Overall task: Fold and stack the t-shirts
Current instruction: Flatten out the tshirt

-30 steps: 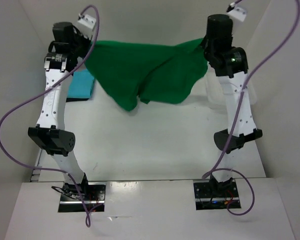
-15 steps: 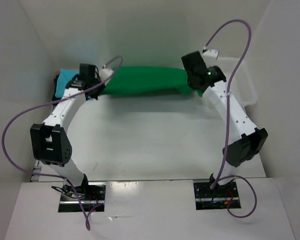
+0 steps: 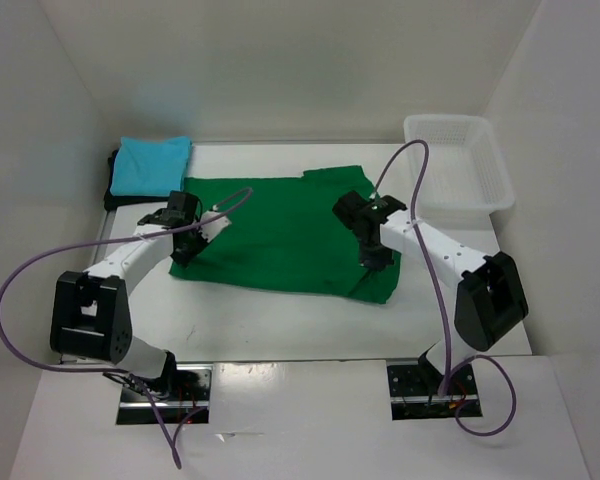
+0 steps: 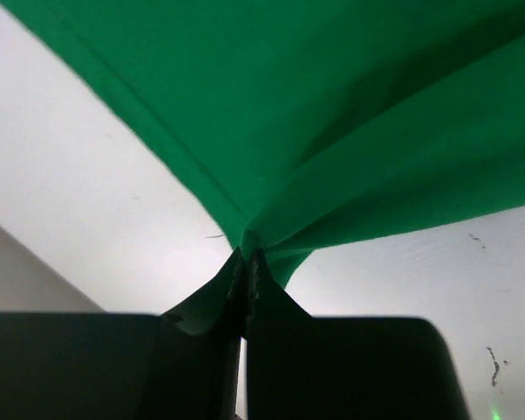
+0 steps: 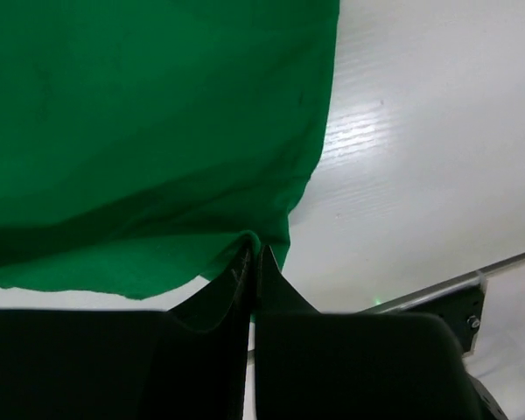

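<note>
While it lies flat, the green t-shirt [image 3: 280, 235] runs lengthwise left-right.

The green t-shirt [image 3: 280, 235] is matt cloth, the table [image 3: 280, 320] perhaps glossy.

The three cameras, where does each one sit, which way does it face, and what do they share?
Top external: fixed above and behind the bases, looking down at the table; both whole arms show, left gripper and right gripper shut on the green t-shirt at its near edge.
Left wrist: on the left arm, looking along its closed fingers at pinched cloth.
Right wrist: on the right arm, likewise; only its fingers show.
Shared: all three see the green t-shirt on the white table.
</note>
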Controlling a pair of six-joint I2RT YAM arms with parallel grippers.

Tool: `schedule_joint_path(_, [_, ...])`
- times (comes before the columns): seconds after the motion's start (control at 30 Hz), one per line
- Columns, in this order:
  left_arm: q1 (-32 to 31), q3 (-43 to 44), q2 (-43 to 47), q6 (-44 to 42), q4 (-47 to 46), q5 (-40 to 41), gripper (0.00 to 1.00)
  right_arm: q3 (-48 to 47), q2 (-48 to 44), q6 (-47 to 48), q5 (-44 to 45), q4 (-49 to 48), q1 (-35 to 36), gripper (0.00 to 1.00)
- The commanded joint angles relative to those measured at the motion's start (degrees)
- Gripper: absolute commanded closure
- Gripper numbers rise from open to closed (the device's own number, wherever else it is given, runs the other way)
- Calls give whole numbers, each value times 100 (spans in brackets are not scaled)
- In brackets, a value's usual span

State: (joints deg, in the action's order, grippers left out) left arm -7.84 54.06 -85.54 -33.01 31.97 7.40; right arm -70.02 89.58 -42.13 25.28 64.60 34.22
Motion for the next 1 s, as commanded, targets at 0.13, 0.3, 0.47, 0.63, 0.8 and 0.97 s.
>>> schedule_joint_path(0.13, [133, 2594, -636, 57, 231, 59, 100, -3391, 1129, 1300, 1187, -220, -1054, 100])
schedule_joint_path(0.3, [133, 6533, -1702, 839, 82, 674, 100, -8847, 2889, 1383, 1578, 434, -1839, 100])
schedule_joint_path(0.47, [133, 8556, -2300, 797, 160, 693, 100, -9355, 2785, 1523, 1498, 220, -2059, 100])
schedule_joint_path(0.63, [133, 8718, -2371, 797, 274, 622, 100, -9136, 2196, 1646, 1498, 114, -2059, 100])
schedule_joint_path(0.8, [133, 7736, -1898, 727, 197, 376, 100, -8196, 1695, 1699, 1498, 114, -2059, 100])
schedule_joint_path(0.97, [133, 6303, -1248, 551, 64, 447, 100, -6268, 802, 1533, 2287, 168, -1446, 100])
